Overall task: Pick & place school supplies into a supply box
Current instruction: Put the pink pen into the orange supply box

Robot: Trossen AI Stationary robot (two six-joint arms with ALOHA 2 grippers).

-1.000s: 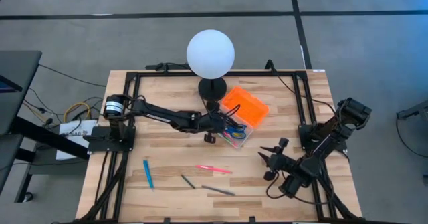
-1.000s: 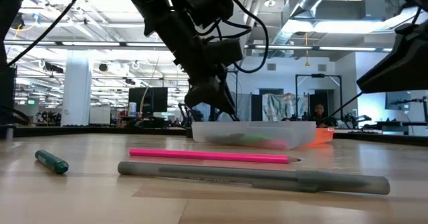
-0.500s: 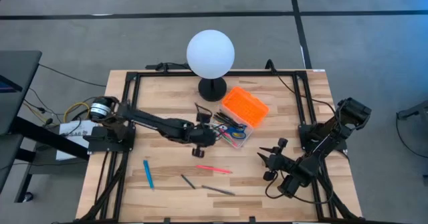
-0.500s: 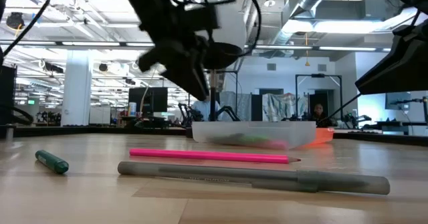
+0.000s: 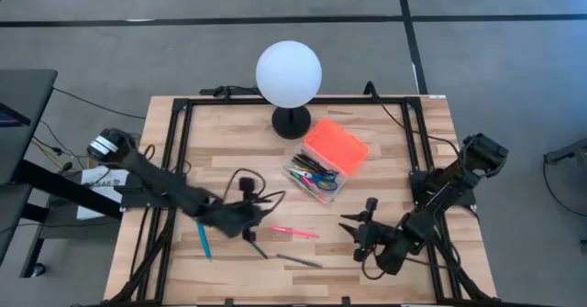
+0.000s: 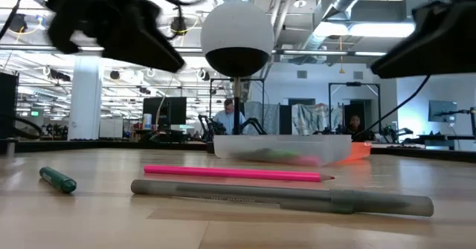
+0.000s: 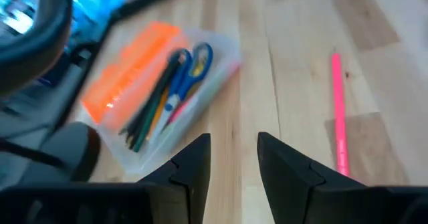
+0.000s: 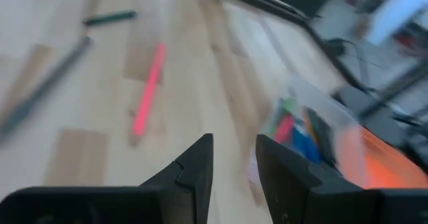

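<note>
**A:** High view first. Where's everything relative to the supply box [image 5: 323, 163]?

**B:** Box sits near the table [image 5: 413, 142] centre, orange lid [image 5: 336, 146] swung open on the lamp side, clear tray full of pens plus blue scissors [image 5: 316, 169]. White globe lamp [image 5: 289, 73] just beyond it. Left gripper [image 5: 246, 224] is well off the box toward the front-left, above the loose items. Pink pencil [image 5: 293, 232] just beside it, dark green marker [image 5: 258, 248] and grey pen [image 5: 300, 261] nearer the front edge, blue pen [image 5: 203, 238] further left. Right gripper [image 5: 353, 229] is in front of the box, to its right.

**A:** Low view?

**B:** Box [image 6: 282, 148] at the back, lamp [image 6: 237, 38] behind it. Pink pencil [image 6: 238, 174] lies in front of the box, grey pen [image 6: 282, 196] closer still, green marker [image 6: 58, 180] off to the left. Blurred arm parts up top; a person [image 6: 225, 118] in the room behind.

**A:** Left wrist?

**B:** Left gripper [image 7: 234, 157] fingers apart, nothing between them. Box [image 7: 160, 97] ahead with scissors [image 7: 190, 67] visible inside, pink pencil [image 7: 340, 114] off to the side on bare wood.

**A:** Right wrist?

**B:** Right gripper [image 8: 234, 158] fingers parted, empty. Blurry, but the box [image 8: 321, 140] is ahead, with the pink pencil [image 8: 148, 90], grey pen [image 8: 43, 90] and green marker [image 8: 110, 17] out on the wood.
</note>
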